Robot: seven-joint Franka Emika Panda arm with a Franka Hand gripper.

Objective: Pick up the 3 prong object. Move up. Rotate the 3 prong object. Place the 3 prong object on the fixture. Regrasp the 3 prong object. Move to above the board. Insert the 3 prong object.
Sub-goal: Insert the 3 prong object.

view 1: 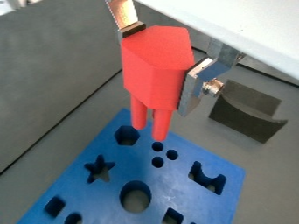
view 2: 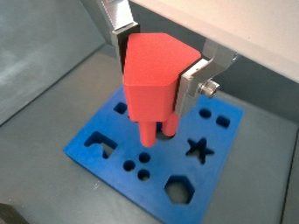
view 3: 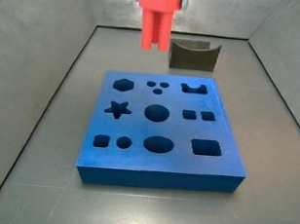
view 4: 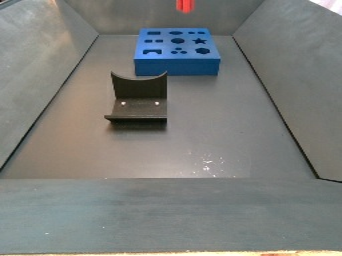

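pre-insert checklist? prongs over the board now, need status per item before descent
1. 3 prong object clamped between the gripper fingers: ok.
2. Prongs pointing down: ok.
3. Object above the board, clear of its surface: ok.
4. Prongs lined up over the three-hole cut-out: cannot tell.
5. Fixture apart from the board, out of the descent path: ok.
6. Three-hole cut-out unobstructed: ok.

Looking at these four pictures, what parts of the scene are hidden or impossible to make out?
- Gripper: in both side views it lies above the frame; only wrist views show its fingers.
- 3 prong object: its top is cut off in both side views; in the far one the prongs are too small to count.
- Board: the red piece hides some cut-outs in the second wrist view.
- Fixture: partly behind a finger.
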